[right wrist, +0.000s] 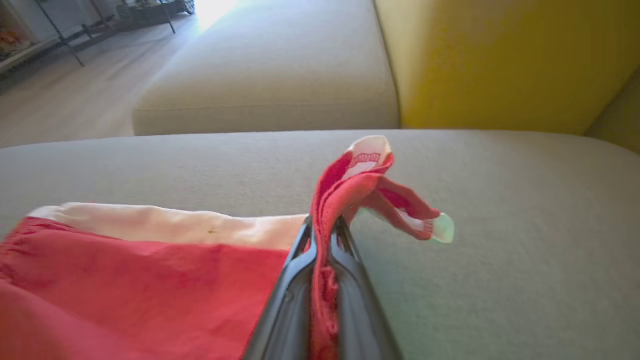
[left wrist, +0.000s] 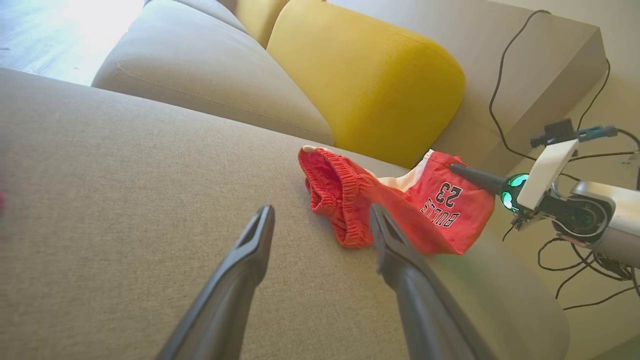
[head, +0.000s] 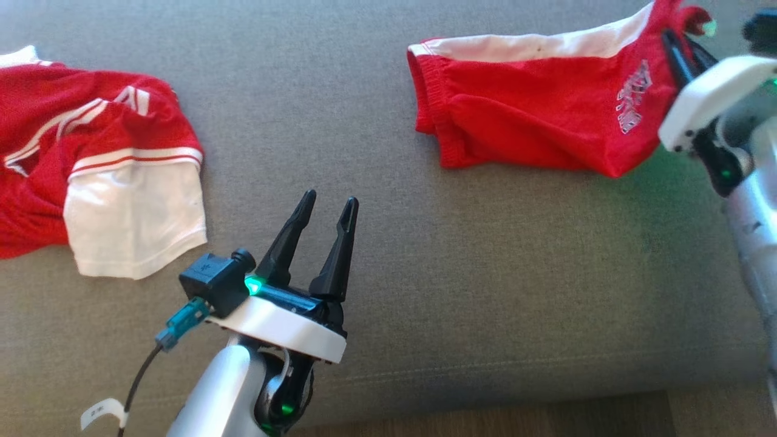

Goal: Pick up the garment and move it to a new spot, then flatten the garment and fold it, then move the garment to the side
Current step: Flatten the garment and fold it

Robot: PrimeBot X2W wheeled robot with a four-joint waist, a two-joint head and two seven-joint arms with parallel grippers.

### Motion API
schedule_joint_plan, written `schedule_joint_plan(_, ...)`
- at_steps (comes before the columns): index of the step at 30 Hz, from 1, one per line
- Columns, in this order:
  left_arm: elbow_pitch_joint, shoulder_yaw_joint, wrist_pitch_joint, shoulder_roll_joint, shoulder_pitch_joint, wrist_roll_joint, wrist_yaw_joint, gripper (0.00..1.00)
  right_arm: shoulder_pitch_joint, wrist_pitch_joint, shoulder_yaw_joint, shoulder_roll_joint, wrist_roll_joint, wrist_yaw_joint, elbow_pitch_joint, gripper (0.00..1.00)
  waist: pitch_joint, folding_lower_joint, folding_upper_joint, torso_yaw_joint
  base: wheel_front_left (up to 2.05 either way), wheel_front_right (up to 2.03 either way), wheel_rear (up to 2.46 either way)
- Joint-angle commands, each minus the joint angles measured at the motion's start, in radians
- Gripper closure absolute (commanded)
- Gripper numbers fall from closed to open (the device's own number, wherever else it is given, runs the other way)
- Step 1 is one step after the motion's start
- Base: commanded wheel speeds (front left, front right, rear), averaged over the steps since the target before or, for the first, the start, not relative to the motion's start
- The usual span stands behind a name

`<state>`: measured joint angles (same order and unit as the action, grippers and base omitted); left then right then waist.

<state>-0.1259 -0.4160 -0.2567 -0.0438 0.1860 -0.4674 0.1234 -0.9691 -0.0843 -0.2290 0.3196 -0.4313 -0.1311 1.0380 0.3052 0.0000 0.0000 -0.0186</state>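
The garment [head: 534,115] is a pair of red shorts with a white side band and white lettering, lying on the grey sofa seat [head: 376,255] at the upper right of the head view. My right gripper [head: 683,45] is shut on its right-hand edge, and a bunch of red cloth sticks up past the fingertips [right wrist: 325,225]. The shorts [left wrist: 400,200] also lie ahead of my left gripper [left wrist: 320,220], printed with "BULLS 23". My left gripper [head: 331,203] stands open over bare seat at the lower middle, holding nothing, well left of the shorts [right wrist: 140,270].
A red and white jersey [head: 91,164] lies crumpled at the left of the seat. A yellow cushion [left wrist: 370,80] and a grey cushion [left wrist: 210,75] stand behind the seat. Cables [left wrist: 575,260] hang near the right arm. The seat's front edge [head: 485,394] meets wooden floor.
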Motion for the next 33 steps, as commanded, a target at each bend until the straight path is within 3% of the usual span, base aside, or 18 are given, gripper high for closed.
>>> schedule_joint_plan(1,0.029,0.022,-0.005,-0.006,-0.003,-0.002,0.004,0.0,-0.027,0.004,-0.016,-0.016,0.015,0.0,-0.047,1.0,-0.015,0.0,0.0,0.011,0.0,0.0,0.0)
schedule_joint_plan(13,0.023,-0.011,-0.005,-0.006,-0.036,-0.026,0.002,0.0,0.02,0.142,-0.094,-0.173,0.027,0.0,-0.242,1.0,-0.067,0.0,0.0,0.07,0.0,0.0,0.0)
schedule_joint_plan(20,0.031,-0.02,-0.005,-0.006,-0.031,-0.039,-0.005,0.0,0.068,0.209,-0.133,-0.231,0.048,0.0,-0.237,1.0,-0.063,0.0,0.0,0.103,0.0,0.0,0.0)
schedule_joint_plan(23,0.034,-0.022,-0.005,-0.006,-0.029,-0.043,-0.006,0.0,0.077,0.2,-0.138,-0.245,0.054,0.0,-0.223,0.91,-0.059,0.0,0.0,0.113,0.0,0.0,0.0)
schedule_joint_plan(24,0.035,-0.023,-0.005,-0.006,-0.029,-0.044,-0.006,0.0,0.079,0.195,-0.142,-0.249,0.053,0.0,-0.219,0.83,-0.058,0.0,0.0,0.115,0.0,0.0,0.0)
schedule_joint_plan(25,0.035,-0.025,-0.005,-0.006,-0.028,-0.046,-0.007,0.0,0.081,0.189,-0.145,-0.253,0.051,0.0,-0.216,0.62,-0.057,0.0,0.0,0.117,0.0,0.0,0.0)
schedule_joint_plan(27,0.037,-0.026,-0.005,-0.006,-0.027,-0.049,-0.008,0.0,0.083,0.175,-0.156,-0.26,0.039,0.0,-0.215,0.51,-0.056,0.0,0.0,0.119,0.0,0.0,0.0)
schedule_joint_plan(29,0.038,-0.026,-0.005,-0.006,-0.027,-0.051,-0.009,0.0,0.085,0.163,-0.165,-0.264,0.027,0.0,-0.212,0.0,-0.056,0.0,0.0,0.117,0.0,0.0,0.0)
schedule_joint_plan(33,0.038,-0.027,-0.005,-0.006,-0.026,-0.054,-0.012,0.0,0.087,0.13,-0.18,-0.268,0.001,0.0,-0.221,0.0,-0.061,0.0,0.0,0.114,0.0,0.0,0.0)
